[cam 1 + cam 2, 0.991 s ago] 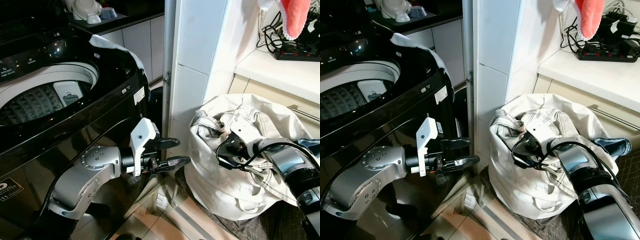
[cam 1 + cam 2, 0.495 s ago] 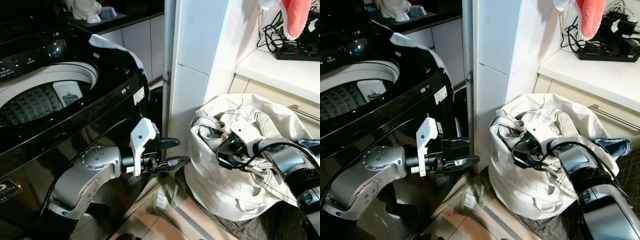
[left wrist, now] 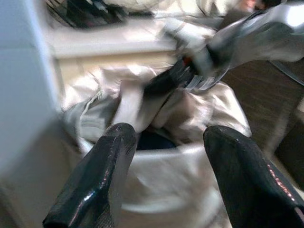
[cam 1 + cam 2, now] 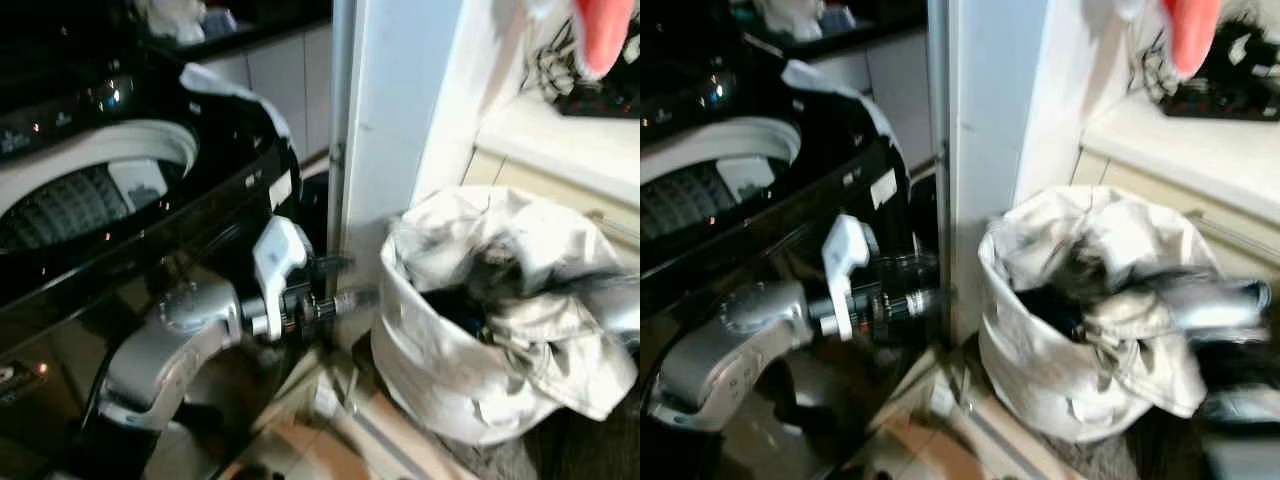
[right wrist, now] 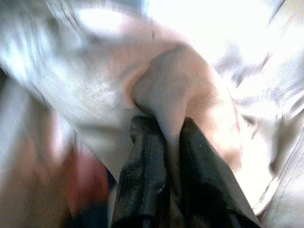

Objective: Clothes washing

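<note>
A cream laundry bag [image 4: 450, 370] stands on the floor to the right of the black top-loading washing machine [image 4: 230, 150], whose drum [image 4: 70, 200] is uncovered. My right gripper [image 5: 173, 156] is at the bag's mouth, shut on a fold of beige cloth [image 5: 175, 90]; in the eye views it is a dark blur [image 4: 490, 275]. My left gripper [image 4: 355, 282] hangs open in front of the washer, pointing at the bag, with nothing between its fingers [image 3: 95, 180].
A white wall corner [image 4: 390, 130] rises between the washer and the bag. A counter [image 4: 560, 140] with a power strip runs behind the bag, and a pink cloth [image 4: 605, 30] hangs above it. Tiled floor [image 4: 330, 440] lies below my left arm.
The whole picture has gone blurred. My right arm is moving at the bag's mouth with the cloth in its grip. The left arm has shifted slightly.
</note>
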`<state>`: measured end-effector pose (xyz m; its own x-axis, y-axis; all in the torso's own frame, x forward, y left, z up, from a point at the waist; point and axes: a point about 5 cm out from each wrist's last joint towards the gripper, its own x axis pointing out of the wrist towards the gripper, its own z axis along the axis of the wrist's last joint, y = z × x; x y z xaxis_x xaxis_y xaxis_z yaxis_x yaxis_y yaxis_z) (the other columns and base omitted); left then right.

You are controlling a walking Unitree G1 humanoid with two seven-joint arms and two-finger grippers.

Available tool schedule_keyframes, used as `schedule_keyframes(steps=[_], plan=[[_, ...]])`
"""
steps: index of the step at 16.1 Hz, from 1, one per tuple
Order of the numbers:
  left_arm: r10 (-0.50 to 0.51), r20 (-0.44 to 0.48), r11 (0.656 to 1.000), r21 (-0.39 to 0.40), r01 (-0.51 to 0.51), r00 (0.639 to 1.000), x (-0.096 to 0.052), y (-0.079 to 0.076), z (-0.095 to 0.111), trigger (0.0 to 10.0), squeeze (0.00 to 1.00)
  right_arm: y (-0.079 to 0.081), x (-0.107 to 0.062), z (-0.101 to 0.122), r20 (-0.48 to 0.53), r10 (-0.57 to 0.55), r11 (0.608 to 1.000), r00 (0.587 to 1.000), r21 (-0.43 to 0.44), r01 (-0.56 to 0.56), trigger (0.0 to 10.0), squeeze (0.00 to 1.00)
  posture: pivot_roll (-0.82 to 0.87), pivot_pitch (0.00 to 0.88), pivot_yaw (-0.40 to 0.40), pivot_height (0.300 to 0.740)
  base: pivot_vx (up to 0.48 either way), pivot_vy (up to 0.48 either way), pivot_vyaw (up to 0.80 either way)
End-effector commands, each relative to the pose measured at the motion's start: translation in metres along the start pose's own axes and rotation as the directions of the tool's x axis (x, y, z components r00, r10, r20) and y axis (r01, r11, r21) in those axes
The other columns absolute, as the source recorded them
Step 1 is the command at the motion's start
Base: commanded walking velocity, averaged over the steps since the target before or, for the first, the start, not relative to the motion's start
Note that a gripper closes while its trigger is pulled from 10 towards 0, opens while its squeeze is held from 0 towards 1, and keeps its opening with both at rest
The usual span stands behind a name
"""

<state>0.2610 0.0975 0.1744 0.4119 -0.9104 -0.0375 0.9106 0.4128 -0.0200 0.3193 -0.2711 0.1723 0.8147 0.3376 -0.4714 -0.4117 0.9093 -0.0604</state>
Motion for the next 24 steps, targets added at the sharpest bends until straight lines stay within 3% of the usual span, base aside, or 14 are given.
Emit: schedule_keyframes(steps=[1,4,6,8,9,10,11,14,17,20,21,22,24], plan=[[0.024,0.031,0.999,0.030,-0.025,0.999,0.002,0.005,0.008,10.0,0.00,0.001,-0.027,0.047,0.180,0.034,0.999,0.983,-0.009,-0.033,0.0,0.00,-0.03,0.000,0.032,0.740,0.000,0.000,0.00],[0.029,0.048,0.998,0.050,-0.032,0.998,0.006,0.006,0.010,10.0,0.00,0.007,-0.040,0.067,0.248,0.044,0.999,0.968,-0.031,-0.037,0.0,0.00,-0.05,0.000,0.050,0.740,0.000,0.000,0.00],[0.071,0.136,0.983,0.158,-0.092,0.988,0.014,0.012,0.032,10.0,0.00,0.027,-0.061,0.110,0.436,0.127,0.988,0.891,0.020,-0.150,0.0,0.00,-0.05,0.000,0.044,0.740,0.000,0.000,0.00],[0.096,0.178,0.975,0.182,-0.128,0.979,0.017,0.015,0.043,10.0,0.00,0.034,-0.067,0.120,0.483,0.169,0.978,0.859,0.028,-0.208,0.0,0.00,-0.05,0.000,0.041,0.740,0.000,0.000,0.00],[0.131,0.264,0.962,0.200,-0.187,0.956,0.019,0.021,0.063,10.0,0.58,0.046,-0.066,0.124,0.473,0.223,0.968,0.852,-0.007,-0.250,0.0,0.00,-0.05,0.000,0.037,0.740,0.000,0.000,0.00],[0.107,0.356,0.957,0.215,-0.193,0.928,0.021,0.021,0.088,10.0,1.00,0.060,-0.060,0.124,0.454,0.270,0.958,0.849,-0.041,-0.283,0.0,0.00,-0.05,0.000,0.032,0.740,0.000,0.000,0.00],[0.051,0.398,0.952,0.259,-0.165,0.916,0.027,0.015,0.106,10.0,1.00,0.077,-0.054,0.128,0.460,0.337,0.935,0.821,-0.065,-0.347,0.0,0.00,-0.04,0.000,0.027,0.740,0.000,0.000,0.00],[0.024,0.443,0.940,0.295,-0.171,0.896,0.037,0.011,0.118,10.0,1.00,0.098,-0.050,0.132,0.466,0.400,0.905,0.789,-0.062,-0.422,0.0,0.00,-0.05,0.000,0.028,0.740,0.000,0.000,0.00],[-0.032,0.319,0.934,0.346,-0.085,0.947,0.051,0.004,0.098,10.0,1.00,0.121,-0.047,0.139,0.499,0.476,0.854,0.724,-0.067,-0.515,0.0,0.00,-0.05,0.000,0.029,0.740,0.000,0.000,0.00],[0.021,0.253,0.919,0.377,-0.119,0.967,0.053,0.010,0.080,10.0,0.98,0.130,-0.052,0.143,0.520,0.514,0.822,0.683,-0.068,-0.566,0.0,0.00,-0.05,0.000,0.028,0.740,0.000,0.000,0.00],[0.064,0.247,0.906,0.391,-0.160,0.967,0.052,0.015,0.077,10.0,0.09,0.132,-0.053,0.143,0.519,0.522,0.816,0.677,-0.072,-0.573,0.0,0.00,-0.05,0.000,0.026,0.740,0.000,0.000,0.00],[0.110,0.268,0.889,0.404,-0.215,0.957,0.049,0.022,0.079,10.0,0.00,0.131,-0.055,0.142,0.520,0.525,0.813,0.674,-0.072,-0.578,0.0,0.00,-0.05,0.000,0.026,0.740,0.000,0.000,0.00],[0.158,0.273,0.867,0.421,-0.266,0.949,0.045,0.030,0.082,10.0,0.00,0.130,-0.058,0.142,0.522,0.527,0.811,0.671,-0.073,-0.580,0.0,0.00,-0.05,0.000,0.026,0.740,0.000,0.000,0.00]])
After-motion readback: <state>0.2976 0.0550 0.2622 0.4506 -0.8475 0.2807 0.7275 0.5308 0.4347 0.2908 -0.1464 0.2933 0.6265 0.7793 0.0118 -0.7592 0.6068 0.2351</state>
